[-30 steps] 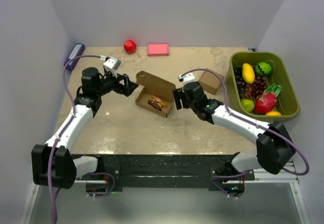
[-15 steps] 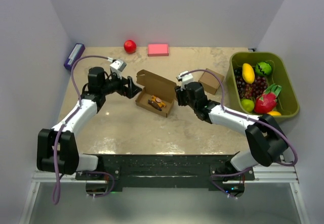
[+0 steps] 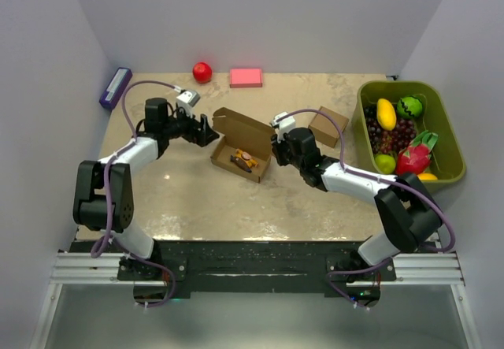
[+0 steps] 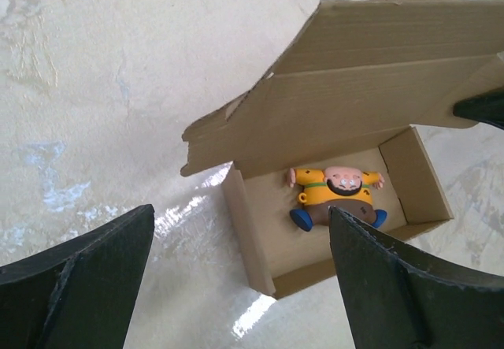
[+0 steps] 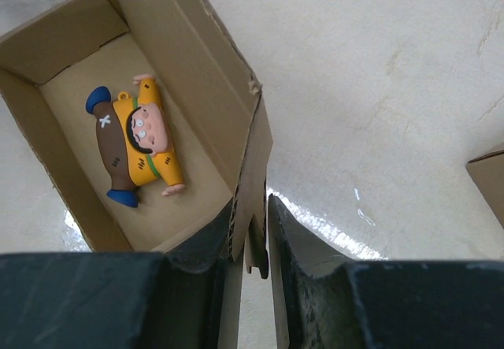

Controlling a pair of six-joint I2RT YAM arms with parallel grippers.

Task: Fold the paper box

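Right gripper (image 5: 250, 215) has come in to the right end of the box (image 3: 248, 132) and narrowed from wide to a pinch on the end flap; left gripper (image 3: 208, 131) has swung closer, fingers wide, just off the raised lid. Box sits mid-table between them, tray open, toy (image 4: 335, 195) inside. Judged light thin card, stiff across panels, hinging at creases, likely to skid: hold flap edges, push the lid near its free edge.
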